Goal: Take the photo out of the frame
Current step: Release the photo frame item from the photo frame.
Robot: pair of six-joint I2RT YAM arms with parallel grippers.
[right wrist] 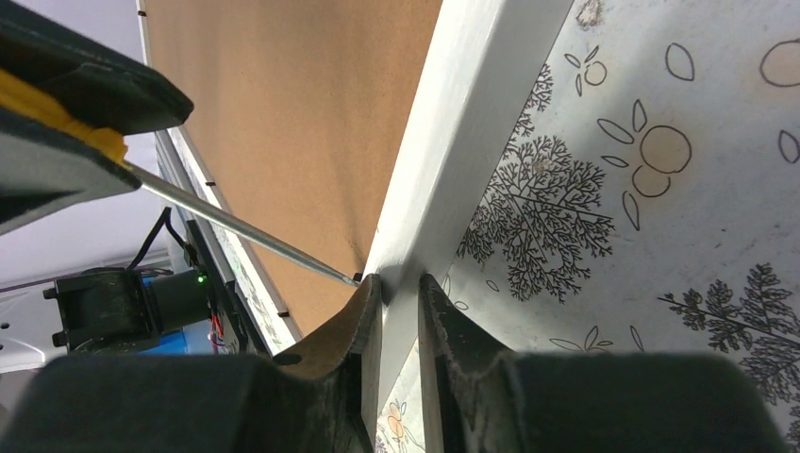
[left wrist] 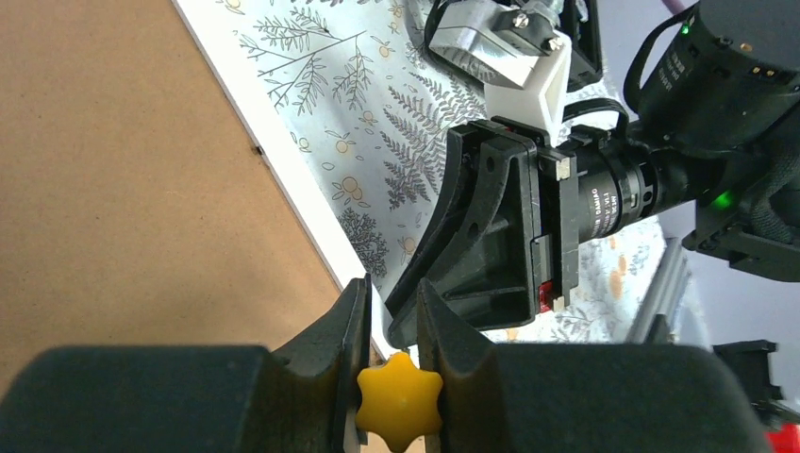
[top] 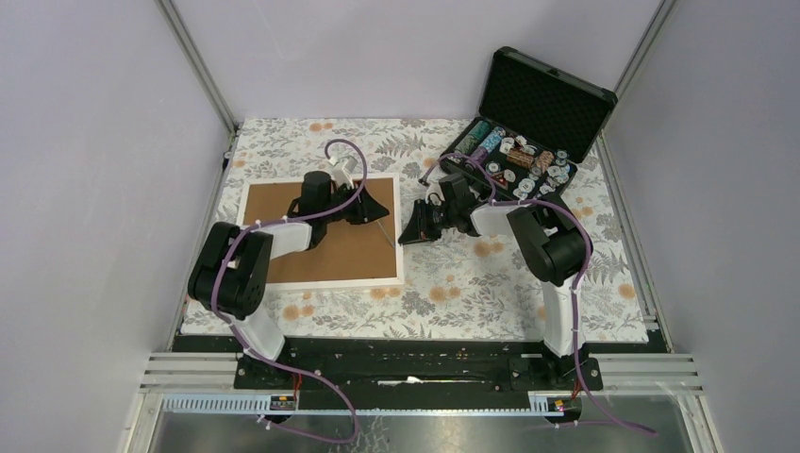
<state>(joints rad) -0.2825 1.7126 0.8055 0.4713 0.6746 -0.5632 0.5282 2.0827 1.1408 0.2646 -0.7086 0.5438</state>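
The frame lies face down on the left half of the table, brown fibreboard back up, narrow white border around it. The photo is hidden under the backing. My left gripper hangs over the frame's right edge, shut on the yellow star-shaped handle of a screwdriver. In the right wrist view the thin metal shaft slants down to the inner edge of the white border, its tip at a small clip beside my right finger. My right gripper is shut on that border at the frame's right side.
An open black foam-lined case of poker chips stands at the back right, just behind the right arm. A floral cloth covers the table. Purple walls and metal rails close in the sides.
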